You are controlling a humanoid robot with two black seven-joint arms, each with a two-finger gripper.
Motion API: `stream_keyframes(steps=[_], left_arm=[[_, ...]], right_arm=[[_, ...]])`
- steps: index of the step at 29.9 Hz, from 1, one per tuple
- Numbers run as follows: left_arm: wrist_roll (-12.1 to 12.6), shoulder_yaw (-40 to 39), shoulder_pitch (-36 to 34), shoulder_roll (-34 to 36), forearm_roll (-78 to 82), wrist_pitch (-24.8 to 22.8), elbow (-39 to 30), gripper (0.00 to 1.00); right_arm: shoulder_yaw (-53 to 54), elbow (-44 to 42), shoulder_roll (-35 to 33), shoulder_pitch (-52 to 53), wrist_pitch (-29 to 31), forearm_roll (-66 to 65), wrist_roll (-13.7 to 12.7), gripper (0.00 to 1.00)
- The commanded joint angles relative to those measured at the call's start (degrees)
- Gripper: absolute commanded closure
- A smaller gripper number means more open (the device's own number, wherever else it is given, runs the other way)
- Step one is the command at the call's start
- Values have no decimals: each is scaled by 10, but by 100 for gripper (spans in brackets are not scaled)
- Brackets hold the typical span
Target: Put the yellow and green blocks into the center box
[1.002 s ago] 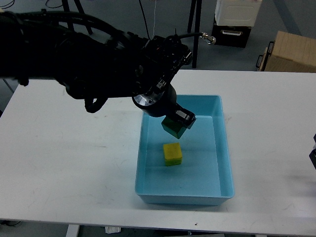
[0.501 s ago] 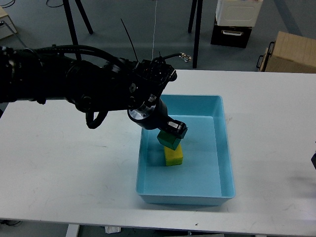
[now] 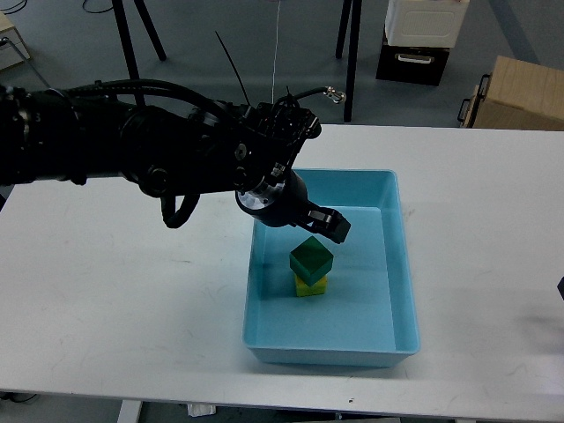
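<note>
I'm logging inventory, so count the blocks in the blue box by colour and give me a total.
Green block: 1
Yellow block: 1
Total: 2, both inside the blue box, green stacked on yellow.

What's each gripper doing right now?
Left gripper: holding nothing, above the green block; open or shut cannot be told.
Right gripper: only its tip is in view, at the right edge.

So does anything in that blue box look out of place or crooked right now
One thing: the green block sits on top of the yellow block inside the blue box, turned out of line with it and covering most of it, instead of lying flat on the box floor. The left claw is just above it. Nothing looks spilled or damaged.
</note>
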Motion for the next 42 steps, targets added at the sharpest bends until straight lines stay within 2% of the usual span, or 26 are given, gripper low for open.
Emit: stream_keyframes(steps=[1, 3, 5, 9, 12, 16, 20, 24, 29, 35, 39, 42], left_arm=[[-4, -42, -5, 0, -2, 0, 20, 9], [-7, -87, -2, 0, -11, 0, 36, 9], [-7, -148, 15, 34, -23, 0, 59, 9], [-5, -310, 106, 132, -37, 0, 101, 8], [-3, -440, 164, 178, -36, 0, 103, 9], [-9, -566, 240, 241, -40, 0, 108, 9], [-26, -753, 345, 251, -52, 0, 112, 8], [-24, -935, 445, 253, -53, 0, 125, 8], [-20, -1124, 574, 248, -72, 0, 117, 8], [-6, -1266, 747, 224, -137, 0, 4, 7], [11, -1341, 884, 158, -142, 0, -102, 6], [12, -1366, 999, 105, -143, 0, -198, 6]], right_arm=[[1, 0, 0, 0, 0, 0, 0, 5], [2, 0, 0, 1, 0, 0, 0, 5], [1, 0, -1, 4, 0, 0, -1, 5], [-3, 0, -5, 18, 0, -1, 0, 4], [-8, -3, -5, 45, 0, -7, 2, 4], [-23, -28, -5, 76, 0, -43, 2, 1], [-27, -32, -2, 98, 0, -54, 2, 1], [-27, -30, 5, 116, 0, -54, 3, 1], [-32, -17, 20, 120, 0, -55, 11, 1], [-16, 25, 2, 97, 0, -54, 32, 1], [2, 65, 2, 38, 0, -54, 32, 1], [12, 81, 9, -6, 0, -54, 32, 1]])
